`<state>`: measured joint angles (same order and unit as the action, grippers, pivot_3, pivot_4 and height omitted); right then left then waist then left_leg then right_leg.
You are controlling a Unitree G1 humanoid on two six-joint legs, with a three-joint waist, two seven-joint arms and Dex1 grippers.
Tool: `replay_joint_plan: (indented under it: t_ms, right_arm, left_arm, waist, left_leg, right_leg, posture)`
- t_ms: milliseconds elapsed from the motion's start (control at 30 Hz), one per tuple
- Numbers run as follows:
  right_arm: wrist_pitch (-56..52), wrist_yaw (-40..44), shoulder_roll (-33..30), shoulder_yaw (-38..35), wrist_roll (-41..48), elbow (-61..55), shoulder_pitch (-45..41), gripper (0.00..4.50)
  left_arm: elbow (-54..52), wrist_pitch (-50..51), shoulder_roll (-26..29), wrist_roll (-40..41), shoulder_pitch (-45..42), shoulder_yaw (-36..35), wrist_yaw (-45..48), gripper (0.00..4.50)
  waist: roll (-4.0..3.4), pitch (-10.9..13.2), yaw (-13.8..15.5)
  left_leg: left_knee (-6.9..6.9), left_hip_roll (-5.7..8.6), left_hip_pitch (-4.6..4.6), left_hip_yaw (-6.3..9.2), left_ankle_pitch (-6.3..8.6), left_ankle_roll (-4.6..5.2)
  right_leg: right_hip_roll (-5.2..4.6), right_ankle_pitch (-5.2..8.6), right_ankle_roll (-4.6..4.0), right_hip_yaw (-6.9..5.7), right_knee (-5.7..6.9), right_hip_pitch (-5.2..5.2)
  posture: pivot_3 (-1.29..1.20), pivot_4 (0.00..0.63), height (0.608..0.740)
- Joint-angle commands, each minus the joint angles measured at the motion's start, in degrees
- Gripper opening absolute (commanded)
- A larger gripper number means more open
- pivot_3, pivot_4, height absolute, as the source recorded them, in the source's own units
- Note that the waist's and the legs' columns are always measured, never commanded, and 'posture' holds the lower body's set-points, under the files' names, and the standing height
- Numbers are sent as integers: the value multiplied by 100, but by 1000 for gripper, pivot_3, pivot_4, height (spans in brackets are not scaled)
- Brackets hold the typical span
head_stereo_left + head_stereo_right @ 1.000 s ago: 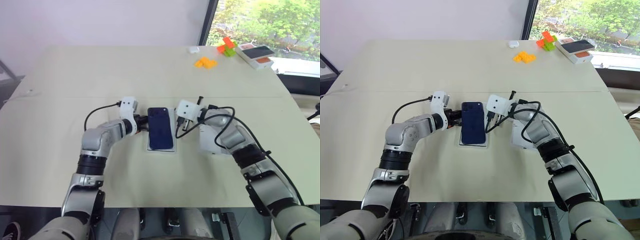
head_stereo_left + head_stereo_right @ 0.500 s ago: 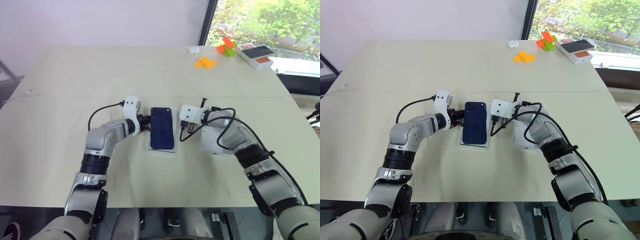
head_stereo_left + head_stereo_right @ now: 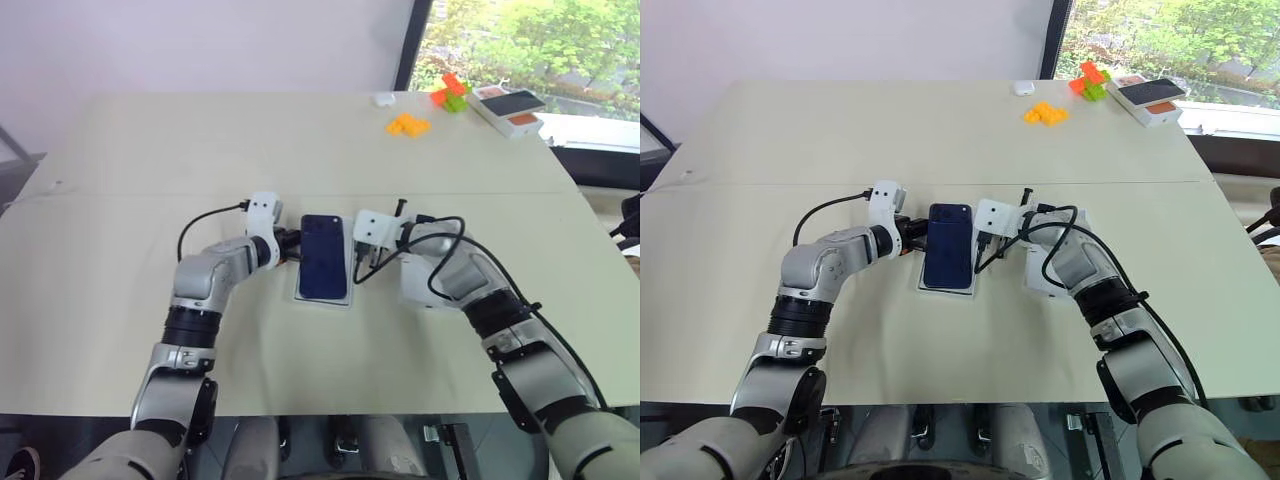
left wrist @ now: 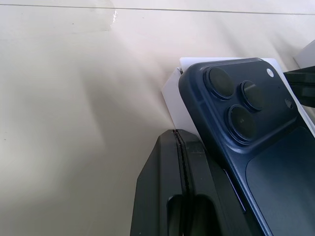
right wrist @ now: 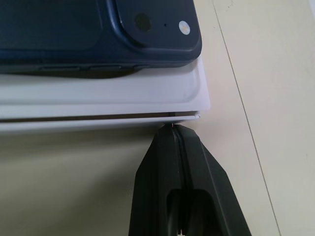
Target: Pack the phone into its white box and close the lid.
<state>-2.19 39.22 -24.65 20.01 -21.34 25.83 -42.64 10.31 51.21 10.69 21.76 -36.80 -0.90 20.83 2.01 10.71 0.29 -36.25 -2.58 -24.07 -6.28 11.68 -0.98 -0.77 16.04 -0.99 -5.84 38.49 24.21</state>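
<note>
we have the phone (image 3: pixel 323 256) lying on the white box (image 3: pixel 345 298), not yet seated; both grippers (image 4: pixel 178 147) (image 5: pixel 174 132) clenched empty beside it, the lid (image 3: pixel 416 290) still off.

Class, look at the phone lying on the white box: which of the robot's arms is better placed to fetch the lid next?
Right, probably. The lid lies to the right of the white box, partly under the right arm and close to the shut right gripper. The left gripper sits on the far side of the phone.
</note>
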Motion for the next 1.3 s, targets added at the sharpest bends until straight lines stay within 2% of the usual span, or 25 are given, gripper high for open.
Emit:
replay_joint_plan:
  t_ms: [33,367,900,1300]
  right_arm:
    - [-3,-20,217,8,106,-332,-40,0]
    - [17,-7,253,21,65,-316,-36,0]
    - [131,8,67,-42,13,-234,-81,0]
    - [186,-24,106,-14,-20,-159,-125,0]
  left_arm:
    - [-213,100,-110,54,-76,115,76,47]
    - [-321,174,-254,104,-211,126,102,47]
    - [-883,445,22,180,-22,-129,96,47]
    - [-954,419,-9,30,117,110,41,47]
  waist:
    - [0,0,-4]
    - [0,0,-7]
    - [0,0,-9]
    - [0,0,-7]
  left_leg:
    - [0,0,0,0,0,0]
    - [0,0,1,0,0,-1]
    - [1,0,1,0,0,-1]
    - [0,0,1,0,0,-1]
  right_leg:
    - [0,0,0,0,0,0]
    - [0,0,0,0,2,0]
    - [0,0,0,0,2,0]
    - [0,0,0,0,3,0]
  posture:
    - [0,150,737]
    - [0,150,737]
    - [0,150,737]
    - [0,150,737]
